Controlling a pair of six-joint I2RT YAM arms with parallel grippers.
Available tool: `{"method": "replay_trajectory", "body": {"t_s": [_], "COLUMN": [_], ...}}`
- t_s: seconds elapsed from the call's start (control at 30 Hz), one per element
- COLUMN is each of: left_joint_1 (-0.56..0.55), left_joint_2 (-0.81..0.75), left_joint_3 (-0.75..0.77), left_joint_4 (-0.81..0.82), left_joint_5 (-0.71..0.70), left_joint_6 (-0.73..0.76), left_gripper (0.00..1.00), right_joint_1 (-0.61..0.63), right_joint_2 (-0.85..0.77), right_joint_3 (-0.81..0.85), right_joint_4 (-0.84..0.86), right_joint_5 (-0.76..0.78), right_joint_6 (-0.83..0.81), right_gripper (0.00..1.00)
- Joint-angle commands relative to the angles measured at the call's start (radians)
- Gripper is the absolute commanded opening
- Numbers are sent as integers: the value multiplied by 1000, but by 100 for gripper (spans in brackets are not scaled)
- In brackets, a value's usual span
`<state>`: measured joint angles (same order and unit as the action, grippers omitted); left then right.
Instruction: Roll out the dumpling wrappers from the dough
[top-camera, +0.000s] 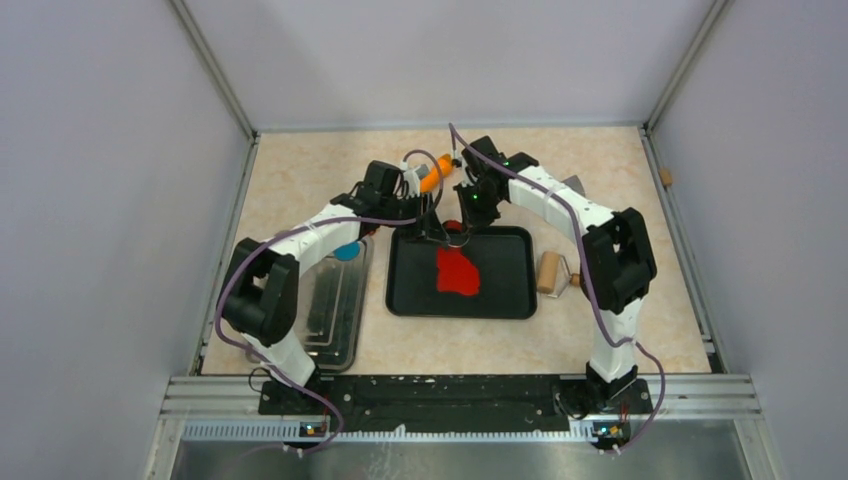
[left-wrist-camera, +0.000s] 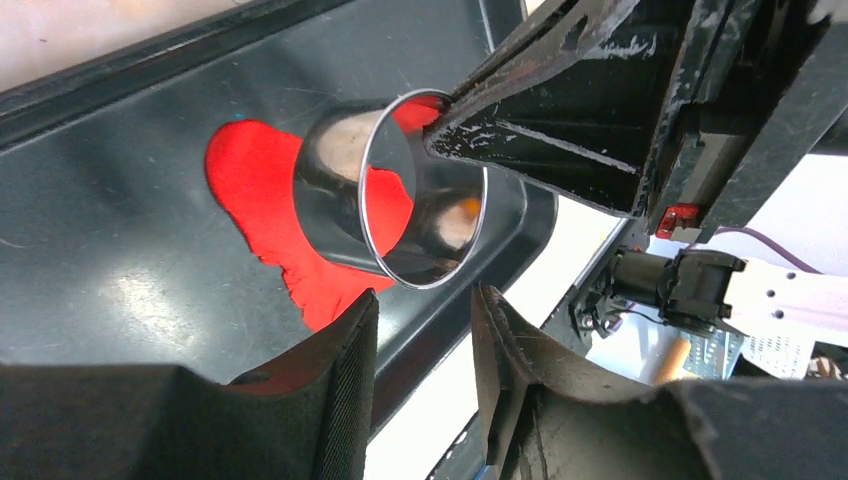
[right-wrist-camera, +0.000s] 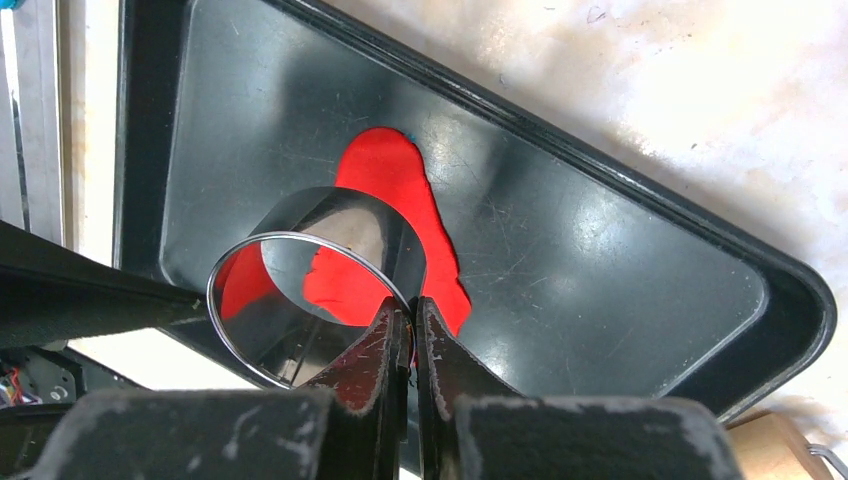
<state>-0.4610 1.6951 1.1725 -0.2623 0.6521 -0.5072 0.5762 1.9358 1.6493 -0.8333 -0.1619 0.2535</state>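
Dough (top-camera: 458, 272) flat and ragged on the floor of the tray (top-camera: 510, 300), left of centre, at 6 o'clock from both grippers in the top view and just beside them. In the wrist views, a red sheet under and beyond a shiny metal ring (right-wrist-camera: 340, 215), tilted, open end toward the lenses; hard to tell whether touching the dough.

Tray holding the dough. At 9 o'clock from it, a clear tray (top-camera: 335, 310) with a blue disc (top-camera: 347, 251) at its far end, partly under the left arm. At 3 o'clock, just off the tray's rim, a roller (top-camera: 550, 272) on the table.

Right gripper (right-wrist-camera: 408, 312) almost closed, pinching the ring's thin wall between its fingertips at about 4 o'clock on the rim in its own camera. Left gripper (left-wrist-camera: 425, 298) parted to a narrow gap, gripping nothing, with the ring just past its fingertips at 12 o'clock; no contact to be made out. In the left wrist view, the right gripper's finger on the ring's rim at 1 o'clock
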Motion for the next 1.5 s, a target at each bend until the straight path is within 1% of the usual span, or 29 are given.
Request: {"method": "replay_trajectory", "body": {"t_s": [0.0,0.1,0.23,0.3,0.43,0.63,0.93,1.2,1.47], "left_joint_1": [1,0,-5,-7,-7,-16,-36,-51,-56], "left_joint_2": [5,23,42,49,63,78,84,94,95], "left_joint_3": [5,-6,-17,-23,-52,-76,-111,-146,-143], "left_joint_4": [1,17,22,11,15,21,54,67,62], "left_joint_5": [-55,-46,-58,-76,-75,-43,-44,-55,-62], "left_joint_6": [-14,-31,-38,-33,-18,-5,-5,-8,-5], "left_gripper": [42,39,38,36,29,18,13,12,11], "right_joint_1": [4,9,17,28,60,79,80,80,80], "right_joint_2": [6,4,-1,-3,-9,-25,-22,-18,-7], "right_joint_3": [-3,-17,-28,-31,-49,-91,-127,-149,-163], "right_joint_4": [22,24,30,32,32,52,53,67,66], "right_joint_5": [-18,-18,-21,-8,17,26,6,5,-21], "right_joint_6": [-15,-16,-18,-25,-68,-59,-58,-51,-46], "right_gripper": [0,0,0,0,0,0,0,0,0]}}
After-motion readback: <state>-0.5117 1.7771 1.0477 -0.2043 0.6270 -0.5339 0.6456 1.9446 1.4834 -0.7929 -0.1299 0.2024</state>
